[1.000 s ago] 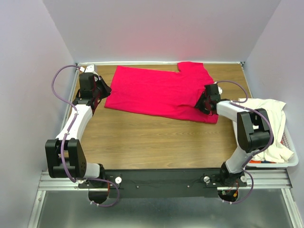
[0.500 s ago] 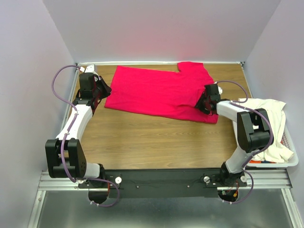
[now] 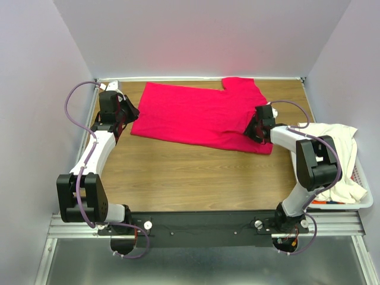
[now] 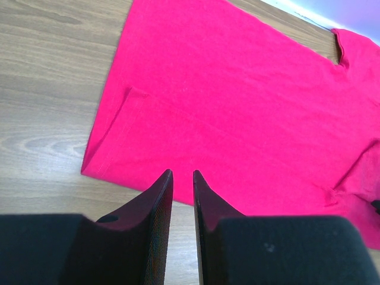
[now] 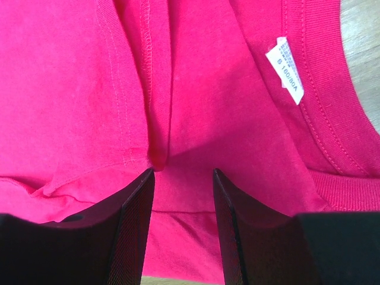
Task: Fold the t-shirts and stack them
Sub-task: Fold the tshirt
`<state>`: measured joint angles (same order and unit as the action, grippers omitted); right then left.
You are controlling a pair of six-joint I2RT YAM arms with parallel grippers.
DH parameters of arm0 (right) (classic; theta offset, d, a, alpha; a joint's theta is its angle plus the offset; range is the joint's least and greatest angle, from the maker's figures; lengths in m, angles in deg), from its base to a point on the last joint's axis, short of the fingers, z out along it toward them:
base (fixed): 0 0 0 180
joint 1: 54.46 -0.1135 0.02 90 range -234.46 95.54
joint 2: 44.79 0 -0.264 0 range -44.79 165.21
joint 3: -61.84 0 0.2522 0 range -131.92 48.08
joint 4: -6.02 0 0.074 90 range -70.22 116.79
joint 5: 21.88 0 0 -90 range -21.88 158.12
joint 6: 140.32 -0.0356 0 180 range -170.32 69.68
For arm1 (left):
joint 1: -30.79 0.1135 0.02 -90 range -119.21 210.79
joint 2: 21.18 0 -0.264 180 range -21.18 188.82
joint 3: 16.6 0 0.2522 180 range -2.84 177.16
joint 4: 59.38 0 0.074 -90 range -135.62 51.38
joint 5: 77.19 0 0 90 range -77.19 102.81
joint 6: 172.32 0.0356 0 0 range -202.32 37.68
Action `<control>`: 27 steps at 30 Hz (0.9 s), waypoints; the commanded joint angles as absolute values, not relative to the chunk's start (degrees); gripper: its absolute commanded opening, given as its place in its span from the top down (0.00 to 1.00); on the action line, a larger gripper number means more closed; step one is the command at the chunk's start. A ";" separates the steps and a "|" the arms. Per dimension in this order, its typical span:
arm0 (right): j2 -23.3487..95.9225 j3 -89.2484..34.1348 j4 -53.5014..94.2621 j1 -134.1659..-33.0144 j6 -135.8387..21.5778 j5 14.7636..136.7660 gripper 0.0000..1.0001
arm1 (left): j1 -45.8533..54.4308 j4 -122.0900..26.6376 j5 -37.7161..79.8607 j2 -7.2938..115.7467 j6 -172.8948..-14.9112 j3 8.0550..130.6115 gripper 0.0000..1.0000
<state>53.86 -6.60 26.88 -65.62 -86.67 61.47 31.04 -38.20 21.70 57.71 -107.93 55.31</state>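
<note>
Crimson t-shirt (image 3: 196, 116) is being borne flat by the table (image 3: 178, 172), upper centre of frame. Left gripper (image 4: 182, 173) is being held at its left hem, fingers narrowly parted, grasping nothing. Right gripper (image 5: 181, 172) is being held on its right end, fingers released. Cream t-shirt (image 3: 332, 142) is being borne by the basket (image 3: 365, 199), right edge.

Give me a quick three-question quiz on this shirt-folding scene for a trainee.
1. True or false: the red shirt lies in the basket.
2. Which wrist view shows the size tag? A: left. B: right.
3. What hangs over the basket's rim?

Key:
1. False: it lies spread on the table.
2. B.
3. The cream shirt.
</note>
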 commanded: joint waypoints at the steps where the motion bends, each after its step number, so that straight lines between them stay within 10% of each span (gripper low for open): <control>1: 52.94 -5.89 26.29 -66.42 -86.00 59.07 0.49 | 30.96 -39.29 23.53 56.95 -106.93 54.47 0.72; 27: 58.74 -12.74 26.38 -68.35 -86.44 58.90 0.50 | 30.96 -39.21 23.80 56.78 -106.76 54.12 0.72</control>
